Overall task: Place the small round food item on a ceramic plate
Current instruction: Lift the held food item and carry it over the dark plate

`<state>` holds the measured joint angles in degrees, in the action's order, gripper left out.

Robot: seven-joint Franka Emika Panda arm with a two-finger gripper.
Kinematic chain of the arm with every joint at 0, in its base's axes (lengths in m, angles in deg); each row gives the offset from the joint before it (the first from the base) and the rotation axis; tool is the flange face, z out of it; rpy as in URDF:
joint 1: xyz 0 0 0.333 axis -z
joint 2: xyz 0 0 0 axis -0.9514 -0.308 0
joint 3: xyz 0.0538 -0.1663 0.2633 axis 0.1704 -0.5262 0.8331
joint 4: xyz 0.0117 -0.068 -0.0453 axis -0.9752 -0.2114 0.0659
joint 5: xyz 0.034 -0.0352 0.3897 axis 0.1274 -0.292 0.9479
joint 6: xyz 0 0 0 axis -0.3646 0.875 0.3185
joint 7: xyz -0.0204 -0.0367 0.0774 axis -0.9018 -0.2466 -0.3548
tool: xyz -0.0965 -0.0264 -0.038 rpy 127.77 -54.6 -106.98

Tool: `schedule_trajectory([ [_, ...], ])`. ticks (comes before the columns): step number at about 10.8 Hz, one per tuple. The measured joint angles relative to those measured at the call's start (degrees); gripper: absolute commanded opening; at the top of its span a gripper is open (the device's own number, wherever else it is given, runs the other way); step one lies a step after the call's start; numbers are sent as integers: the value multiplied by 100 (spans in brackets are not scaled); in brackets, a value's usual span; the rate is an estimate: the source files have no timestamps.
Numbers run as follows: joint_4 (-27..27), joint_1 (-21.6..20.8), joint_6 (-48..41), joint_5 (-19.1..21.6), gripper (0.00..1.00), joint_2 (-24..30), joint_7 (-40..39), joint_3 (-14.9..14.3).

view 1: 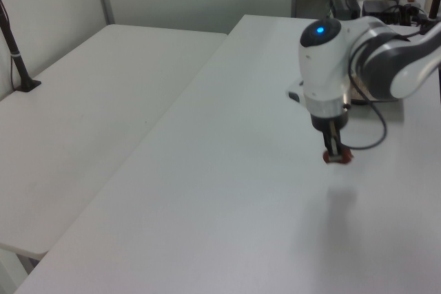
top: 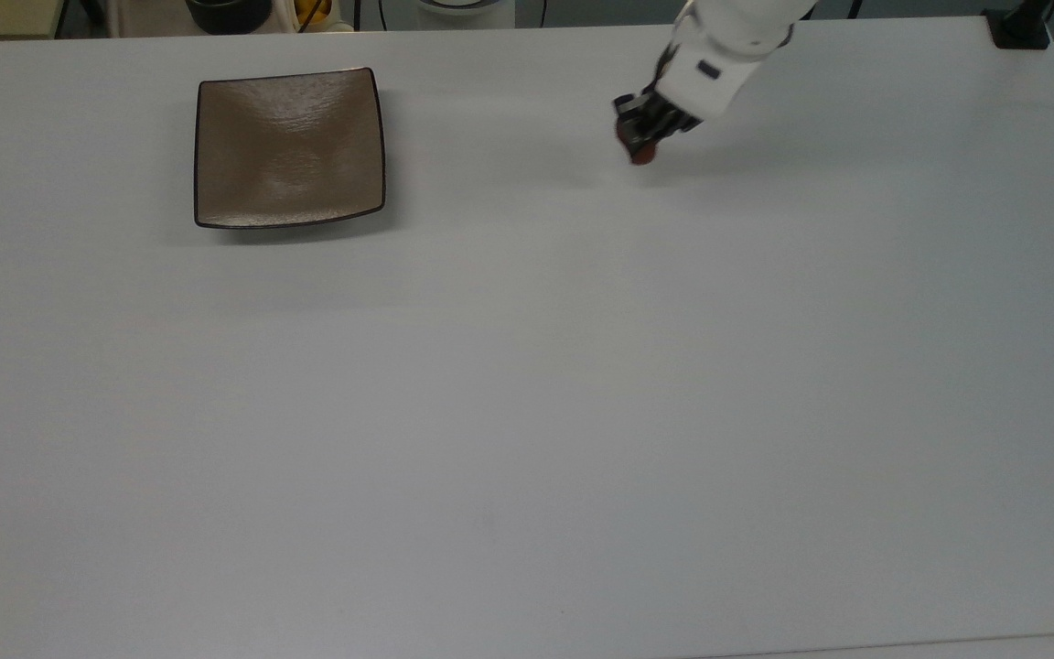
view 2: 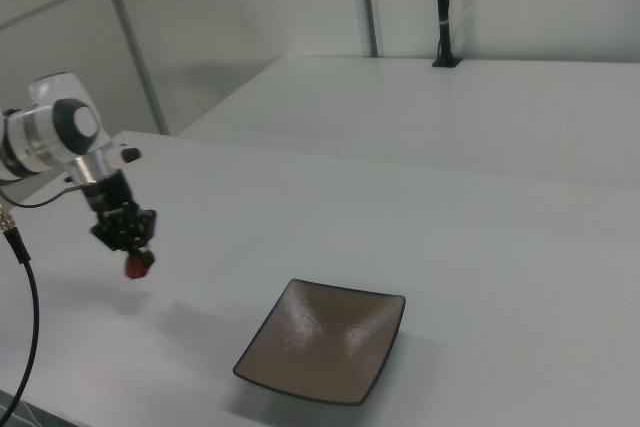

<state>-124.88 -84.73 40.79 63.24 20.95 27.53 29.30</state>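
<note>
The small round food item (top: 641, 156) (view 1: 338, 157) (view 2: 135, 264) is a dark reddish lump hanging in the air above the white table (top: 527, 384). My gripper (top: 639, 146) (view 1: 335, 153) (view 2: 132, 255) is shut on it, fingers pointing down. The ceramic plate (top: 289, 146) (view 2: 325, 337), square and glossy brown with a dark rim, lies bare near the top view's upper left, well to the left of the gripper. In the left view the arm hides most of the plate.
Dark containers and cables stand beyond the table's far edge (top: 234, 11). A black post base (top: 1021, 32) sits at the top view's upper right corner. A second white table (view 1: 89, 122) stands alongside in the left view.
</note>
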Motion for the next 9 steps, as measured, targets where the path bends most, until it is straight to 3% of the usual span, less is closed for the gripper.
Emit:
schedule_trajectory([
  [3, 13, 286, 165, -275, 14, 36, -571, -878],
  [6, 31, 440, 202, -286, 14, 280, -1861, -2063],
  [7, 32, 499, 207, -286, 14, 331, -2159, -2327],
  [9, 16, 633, 327, -286, 27, 338, -2756, -2787],
])
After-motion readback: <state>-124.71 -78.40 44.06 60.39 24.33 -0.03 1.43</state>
